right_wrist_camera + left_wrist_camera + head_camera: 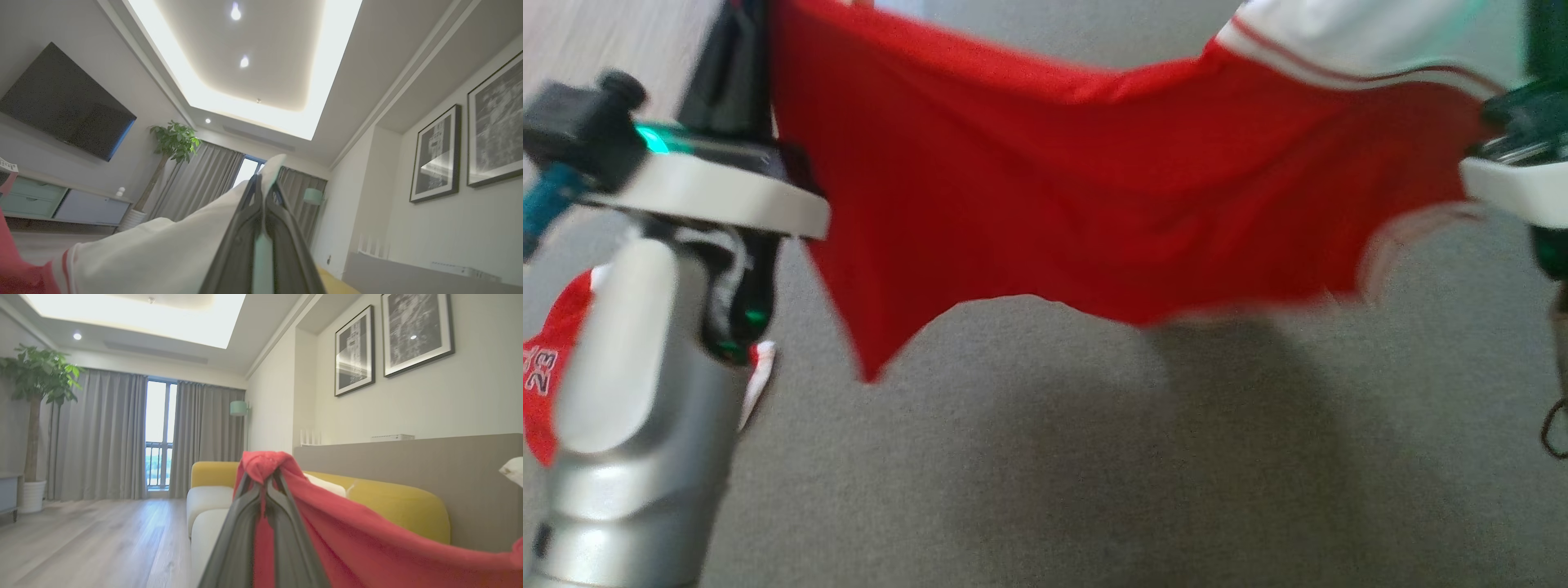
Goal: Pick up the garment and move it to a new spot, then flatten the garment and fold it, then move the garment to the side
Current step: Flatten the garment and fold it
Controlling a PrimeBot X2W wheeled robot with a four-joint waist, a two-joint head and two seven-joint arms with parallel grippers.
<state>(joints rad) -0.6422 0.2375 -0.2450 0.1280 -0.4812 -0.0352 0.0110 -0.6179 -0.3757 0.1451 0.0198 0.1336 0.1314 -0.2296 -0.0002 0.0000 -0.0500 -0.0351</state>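
As you look down from the head camera, the garment (1094,212) hangs stretched in the air between your two arms. It is a broad red sheet sagging in the middle above the grey surface (1094,474), clear of it. Its lower edge dips to a point towards your left side, and its shadow falls on the grey below.

Your left gripper (264,477) is pressed together on a bunched knot of red cloth. The left wrist camera shows the two dark fingers (239,531) meeting at the tips, with fabric balled over them and draping away to that view's right.

Your right gripper (265,179) is clamped too, on the white part of the garment. White cloth is caught between its tips and trails to that view's lower left, where a red stripe and then the red body begin. In the head view that white panel, with its thin red stripes, sits at the top right by your right wrist.

Low on your left, behind the silver forearm (629,392), a red and white piece (543,376) printed 23 shows. You can't tell whether it belongs to the same garment. Beyond the left gripper sit a yellow sofa (400,502) and framed pictures (354,351) on the wall.
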